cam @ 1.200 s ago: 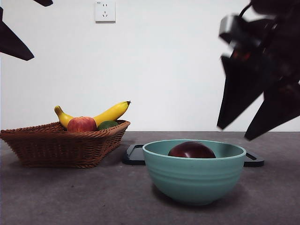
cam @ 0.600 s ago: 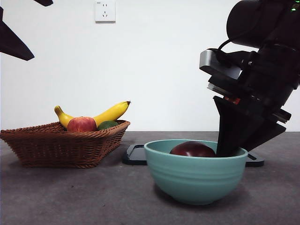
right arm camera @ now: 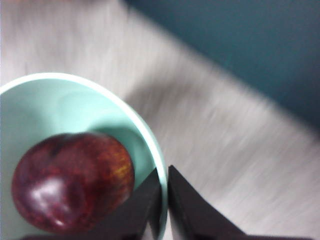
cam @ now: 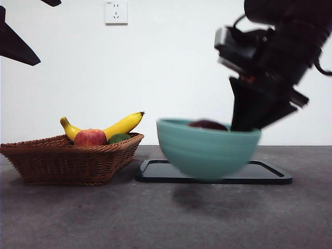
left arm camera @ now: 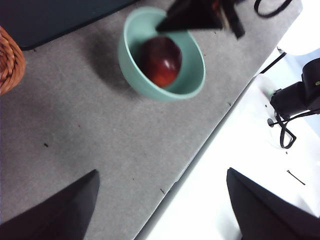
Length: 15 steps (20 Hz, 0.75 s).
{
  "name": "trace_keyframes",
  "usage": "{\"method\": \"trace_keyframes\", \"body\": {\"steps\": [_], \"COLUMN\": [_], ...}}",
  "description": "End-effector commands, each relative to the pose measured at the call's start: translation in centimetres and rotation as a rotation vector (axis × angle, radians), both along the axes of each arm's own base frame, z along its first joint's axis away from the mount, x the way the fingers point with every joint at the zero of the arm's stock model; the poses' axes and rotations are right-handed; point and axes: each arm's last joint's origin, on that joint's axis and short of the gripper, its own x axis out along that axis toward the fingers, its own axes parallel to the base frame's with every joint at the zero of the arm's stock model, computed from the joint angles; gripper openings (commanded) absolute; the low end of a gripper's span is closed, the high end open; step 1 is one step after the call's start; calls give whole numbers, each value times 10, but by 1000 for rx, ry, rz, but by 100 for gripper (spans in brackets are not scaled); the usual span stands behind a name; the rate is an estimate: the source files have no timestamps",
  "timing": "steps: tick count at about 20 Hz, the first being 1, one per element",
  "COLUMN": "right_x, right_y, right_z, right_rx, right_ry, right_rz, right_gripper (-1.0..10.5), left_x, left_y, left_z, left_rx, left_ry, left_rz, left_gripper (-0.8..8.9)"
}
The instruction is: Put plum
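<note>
- Right gripper (right arm camera: pixel 164 200) is clamped on the bowl (cam: pixel 207 148) rim, holding it above the desk (cam: pixel 78 218); plum (right arm camera: pixel 72 182) sits inside.
- Left gripper (left arm camera: pixel 160 210) waits, jaws apart.
- Step: carrying the bowl; next, likely a level set-down on the tray (cam: pixel 264 174).

My front camera low, level across the table, left wrist high, looking down, right wrist close, all sharing the bowl (cam: pixel 207 148).

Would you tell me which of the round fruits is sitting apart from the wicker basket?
The dark maroon plum: it lies alone in the green bowl that the right gripper holds by its rim, while the red apple sits in the basket.
</note>
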Motion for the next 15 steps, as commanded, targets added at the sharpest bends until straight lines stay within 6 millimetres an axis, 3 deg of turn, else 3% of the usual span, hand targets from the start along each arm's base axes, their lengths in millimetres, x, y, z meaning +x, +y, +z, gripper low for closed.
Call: {"method": "trace_keyframes", "body": {"steps": [1, 6, 9, 12, 15], "right_x": [9, 45, 80, 119, 144], "right_y": [1, -10, -13, -11, -8], "right_z": [19, 45, 48, 37, 11], "right_rx": [13, 34, 6, -9, -34], "right_ry": [-58, -120, -112, -91, -44], "right_rz": [-36, -112, -135, -161, -168], "right_gripper": [9, 9, 9, 9, 9], "left_x": [1, 1, 1, 1, 1], "left_y": [-2, -2, -2, -2, -2], "left_z": [4, 4, 4, 4, 4], "left_rx": [-11, -11, -11, -11, -11], "left_ry": [-18, -18, -17, -18, -17], "left_rz": [-12, -12, -12, -12, -12], "left_gripper": [404, 405, 405, 404, 405]}}
